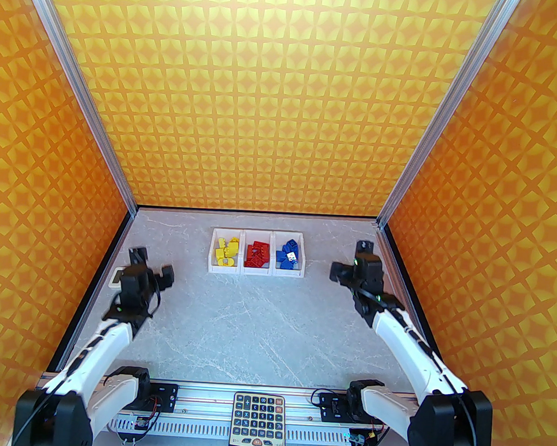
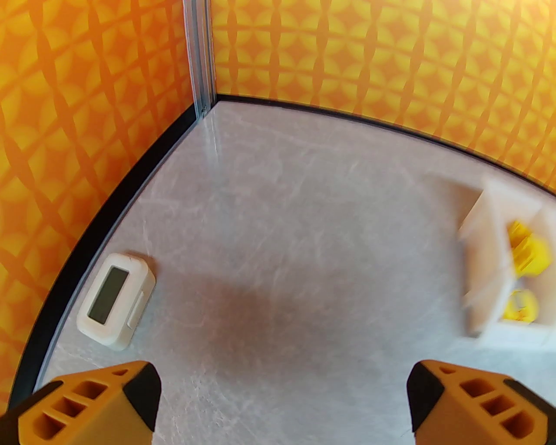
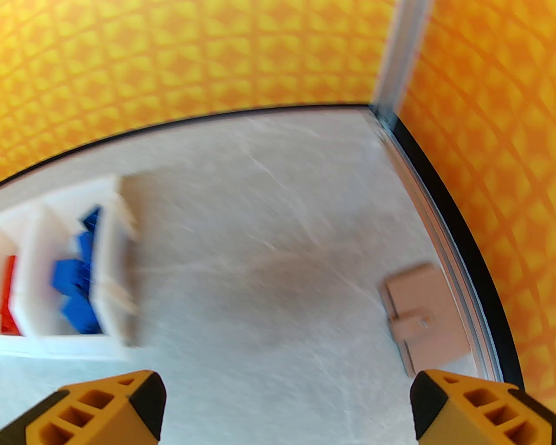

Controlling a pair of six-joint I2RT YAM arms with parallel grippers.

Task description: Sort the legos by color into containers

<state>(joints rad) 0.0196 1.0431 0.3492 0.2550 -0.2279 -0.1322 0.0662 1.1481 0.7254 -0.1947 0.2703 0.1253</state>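
Note:
Three joined white containers (image 1: 256,271) stand at the back centre of the table. Yellow legos (image 1: 225,252) lie in the left bin, red legos (image 1: 257,255) in the middle one and blue legos (image 1: 287,255) in the right one. My left gripper (image 1: 153,263) hovers left of the bins, open and empty. In the left wrist view its fingertips (image 2: 139,391) stand wide apart over bare table, with the yellow bin (image 2: 482,260) off to the right. My right gripper (image 1: 350,258) hovers right of the bins, also open and empty, with the blue bin (image 3: 110,260) to its left.
A small white device with a screen (image 2: 115,300) lies by the left wall. A pinkish-brown flat pad (image 3: 423,313) lies by the right wall. A calculator (image 1: 257,416) sits on the rail between the arm bases. Orange patterned walls enclose the table on three sides.

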